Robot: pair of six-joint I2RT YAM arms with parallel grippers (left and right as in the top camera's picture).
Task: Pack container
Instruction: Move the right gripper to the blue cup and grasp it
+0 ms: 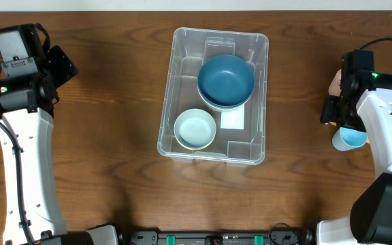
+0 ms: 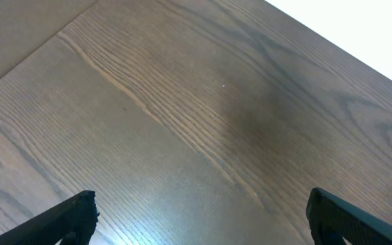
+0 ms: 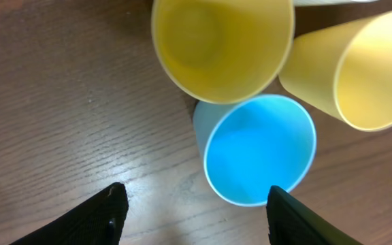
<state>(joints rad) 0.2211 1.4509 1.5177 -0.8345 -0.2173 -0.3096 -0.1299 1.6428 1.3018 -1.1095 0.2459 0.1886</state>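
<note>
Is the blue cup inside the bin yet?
No, the blue cup sits on the table, well outside the bin.

Bright, even light from above; a soft shadow beside the container (image 1: 213, 95); pale glare on the tabletop (image 2: 182, 102) in both slightly soft wrist views.
</note>
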